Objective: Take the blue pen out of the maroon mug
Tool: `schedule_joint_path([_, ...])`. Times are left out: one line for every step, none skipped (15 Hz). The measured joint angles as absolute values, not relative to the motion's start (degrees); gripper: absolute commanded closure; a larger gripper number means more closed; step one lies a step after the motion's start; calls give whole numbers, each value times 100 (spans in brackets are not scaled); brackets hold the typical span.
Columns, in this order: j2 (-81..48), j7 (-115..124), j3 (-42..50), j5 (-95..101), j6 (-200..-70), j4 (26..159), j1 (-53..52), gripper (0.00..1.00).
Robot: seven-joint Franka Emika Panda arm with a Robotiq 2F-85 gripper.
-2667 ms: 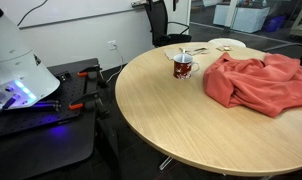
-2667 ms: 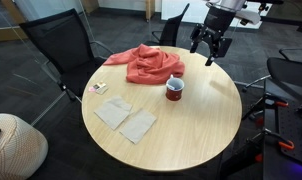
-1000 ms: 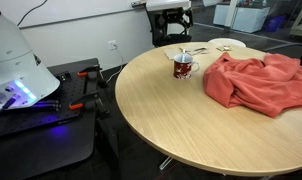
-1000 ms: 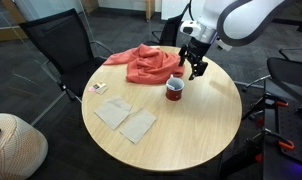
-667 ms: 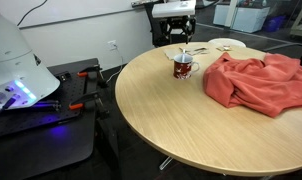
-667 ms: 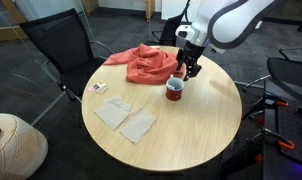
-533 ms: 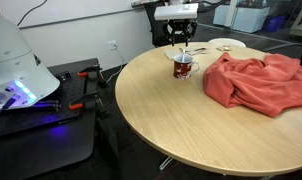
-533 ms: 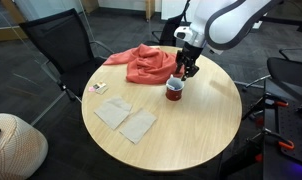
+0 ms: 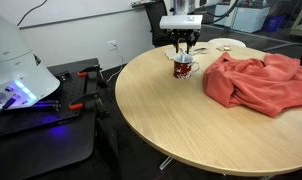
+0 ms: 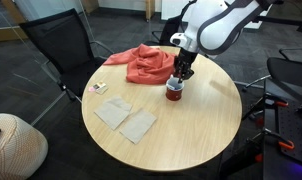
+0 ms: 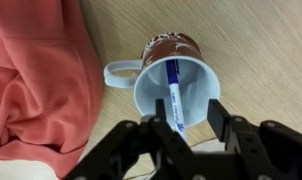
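Note:
The maroon mug (image 11: 163, 47), white inside, stands upright on the round wooden table (image 10: 196, 135) and shows in both exterior views (image 9: 183, 68) (image 10: 174, 91). The blue pen (image 11: 173, 92) leans inside it, its upper end poking past the rim. My gripper (image 11: 188, 104) hangs straight above the mug (image 9: 183, 48) (image 10: 179, 74), its fingers partly narrowed and straddling the pen's top. The pen lies close against one finger (image 11: 159, 108), while a gap shows to the other finger.
A crumpled red cloth (image 10: 146, 64) (image 9: 256, 80) (image 11: 31, 80) lies right beside the mug's handle side. Two paper napkins (image 10: 126, 118) and a small card (image 10: 98, 88) rest on the table. Office chairs (image 10: 56, 50) ring the table.
The arm came down onto the mug. The jaws have narrowed around the pen's top.

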State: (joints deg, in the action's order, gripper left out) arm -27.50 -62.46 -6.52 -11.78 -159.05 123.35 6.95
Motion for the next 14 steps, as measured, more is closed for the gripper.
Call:
schedule_joint_path([-2816,-6245,-676,-1155,-15900,12286,720,59])
schedule_joint_path([-2877,-6245,-697,-1144,-15893,12239,739,58])
schedule_joint_path([-2934,-6245,-715,-1134,-15887,12192,755,61])
schedule_joint_path([-2987,-6245,-735,-1129,-15877,12145,768,61])
schedule_joint_path([-3040,-6245,-760,-1125,-15864,12095,786,63])
schedule_joint_path([-3091,-6245,-782,-1120,-15852,12047,799,63])
schedule_joint_path([-3138,-6245,-798,-1117,-15834,11998,807,65])
schedule_joint_path([-3180,-6245,-812,-1115,-15816,11953,813,63])
schedule_joint_path([-3219,-6245,-826,-1111,-15800,11912,820,63])
schedule_joint_path([-3256,-6245,-837,-1105,-15784,11875,827,63])
schedule_joint_path([-3291,-6245,-840,-1092,-15762,11835,831,63])
schedule_joint_path([-3322,-6243,-840,-1069,-15734,11800,835,64])
schedule_joint_path([-3353,-6241,-840,-1042,-15705,11767,841,66])
schedule_joint_path([-3384,-6239,-840,-1021,-15683,11737,849,65])
